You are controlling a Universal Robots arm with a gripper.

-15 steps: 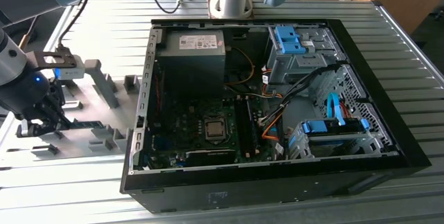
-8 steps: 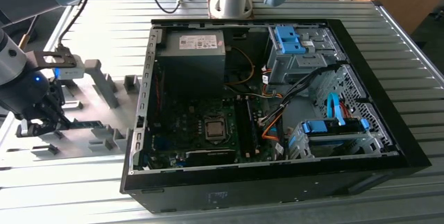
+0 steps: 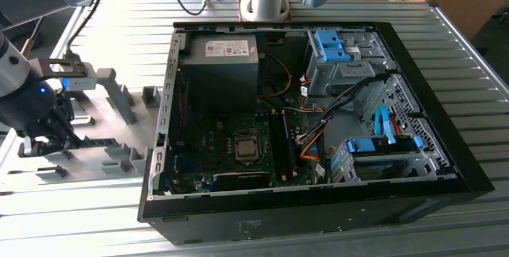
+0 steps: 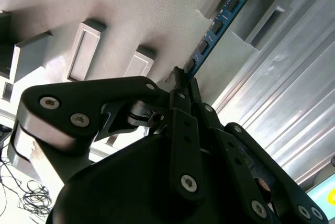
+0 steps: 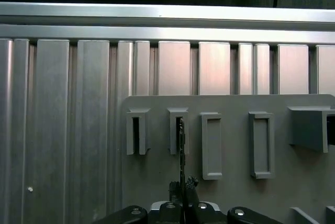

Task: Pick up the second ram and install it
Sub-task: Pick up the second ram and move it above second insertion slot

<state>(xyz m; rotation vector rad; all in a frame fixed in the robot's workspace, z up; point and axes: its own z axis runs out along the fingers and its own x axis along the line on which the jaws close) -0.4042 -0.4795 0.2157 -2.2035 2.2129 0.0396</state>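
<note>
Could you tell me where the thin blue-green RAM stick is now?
The thin blue-green RAM stick is just above the grey slotted holder at the exterior view's left, beside the open black computer case, gripped by the pincer.

You are looking at a white sticker (image 3: 230,48) in the exterior view. It is sitting on the dark power box (image 3: 219,81) inside the computer case (image 3: 334,212). Tiny print is showing on it, but it is not forming any word or number you can read. A small pale mark (image 3: 250,226) is showing on the black outer wall of the case, unreadable too. In the second wrist view, the memory stick (image 4: 212,31) is showing dark chips with no readable print.
</note>
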